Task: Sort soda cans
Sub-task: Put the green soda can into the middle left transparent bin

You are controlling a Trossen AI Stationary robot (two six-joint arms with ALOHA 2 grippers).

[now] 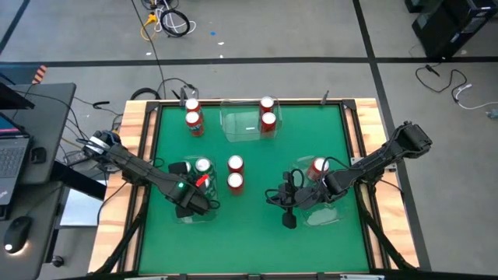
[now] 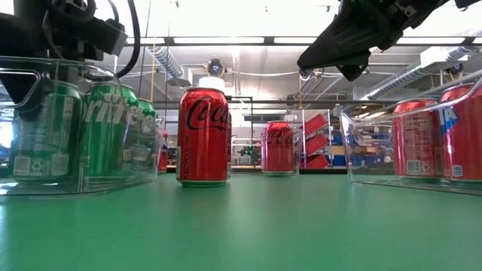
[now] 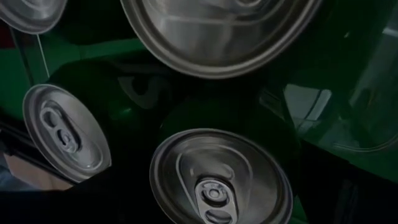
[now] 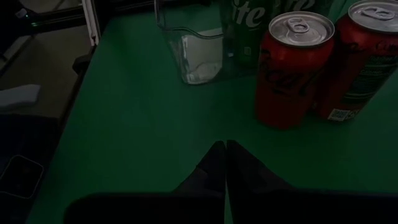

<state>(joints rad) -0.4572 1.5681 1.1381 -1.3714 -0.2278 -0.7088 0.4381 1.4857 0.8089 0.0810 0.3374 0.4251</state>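
The left gripper [image 1: 196, 204] hangs over the left clear tray [image 1: 205, 218], right above the green Sprite cans [image 2: 102, 128] standing in it. The left wrist view looks straight down on their silver tops, crowded close together. Whether its fingers hold one of these cans or stand free of them I cannot tell. The step in hand looks like placing green cans in this tray. To do it well, any can should stand upright on the tray floor and be fully released. The arm should then lift straight up, since a sideways pull could tip the neighbouring cans or drag the light tray.

Two red Coca-Cola cans [image 1: 235, 173] stand loose on the green table [image 1: 257, 233], one just behind the other, between the two grippers and well apart from both. They are probably the next to sort. Four more cans [image 1: 194, 120] wait far back, beside and inside a third clear tray [image 1: 241, 128].

The right gripper [image 4: 222, 146] waits well above bare table with its fingers pressed together and holding nothing. The red pair lies ahead of its fingertips. The right clear tray [image 1: 327, 218], holding red cans [image 2: 422, 139], is just beside it. These fingers must spread wide before they approach a can, and they should take the nearer one first.
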